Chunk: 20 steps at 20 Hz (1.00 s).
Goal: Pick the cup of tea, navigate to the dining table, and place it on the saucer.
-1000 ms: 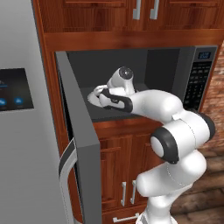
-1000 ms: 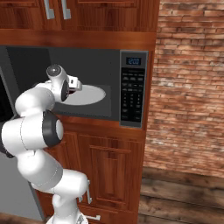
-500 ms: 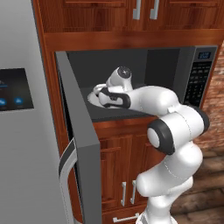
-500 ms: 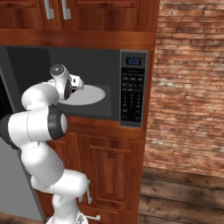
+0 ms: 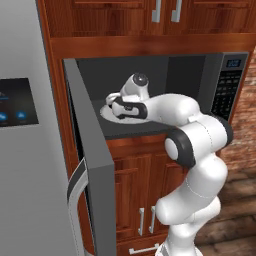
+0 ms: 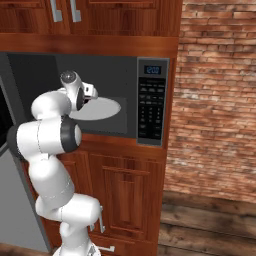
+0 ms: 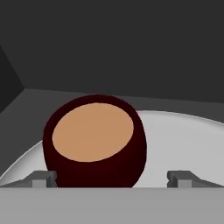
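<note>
Microwave [image 5: 200, 75], a dark grey built-in box set among reddish wood cabinets, has its door [image 5: 92, 165] swung wide open in the left base view, and the white arm reaches inside so the claw [image 5: 114, 101] sits over the pale grey round turntable plate [image 5: 107, 114]. Grey fridge front [image 5: 25, 150] fills the left side.

Right base view: same reach from the other side, the claw [image 6: 92, 92] inside the cavity above the turntable plate [image 6: 100, 107], the black keypad panel [image 6: 151, 102] to the right, then a red brick wall [image 6: 215, 95].

Hand view is the good one: the small dark maroon round cup of tea [image 7: 95, 141], light brown liquid showing, stands upright on the turntable plate [image 7: 183, 140] inside the microwave. The claw [image 7: 111, 178] is spread wide, one fingertip [image 7: 41, 178] just beside the cup on its left, the other well off to the right, nothing pinched.
</note>
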Motion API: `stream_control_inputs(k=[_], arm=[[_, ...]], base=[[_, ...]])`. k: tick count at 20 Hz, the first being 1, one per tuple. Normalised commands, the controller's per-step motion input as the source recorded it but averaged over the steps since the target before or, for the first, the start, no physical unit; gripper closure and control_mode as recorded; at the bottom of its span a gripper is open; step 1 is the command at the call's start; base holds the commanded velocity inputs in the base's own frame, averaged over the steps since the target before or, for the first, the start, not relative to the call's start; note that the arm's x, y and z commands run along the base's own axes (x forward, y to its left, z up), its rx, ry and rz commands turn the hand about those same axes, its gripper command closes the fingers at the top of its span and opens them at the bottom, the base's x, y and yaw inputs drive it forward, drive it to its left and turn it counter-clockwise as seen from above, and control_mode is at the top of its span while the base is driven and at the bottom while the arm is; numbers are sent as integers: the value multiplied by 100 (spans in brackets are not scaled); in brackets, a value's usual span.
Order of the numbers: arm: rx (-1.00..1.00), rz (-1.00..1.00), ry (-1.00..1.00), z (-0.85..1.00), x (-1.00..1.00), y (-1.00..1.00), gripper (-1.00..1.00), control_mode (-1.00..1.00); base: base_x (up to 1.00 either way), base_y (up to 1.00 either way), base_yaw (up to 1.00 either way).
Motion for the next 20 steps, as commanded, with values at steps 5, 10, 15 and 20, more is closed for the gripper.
stream_control_inputs(k=[5, 10, 15, 20], arm=[[0, 0, -1, -5, 3, 0, -100, -100], [0, 0, -4, -15, -16, 0, -100, -100], [0, 9, -4, -2, -3, -4, -100, -100], [0, 19, -1, 0, 7, -9, -100, -100]], base=[[0, 0, 0], [0, 0, 0], [0, 0, 0], [0, 0, 0]])
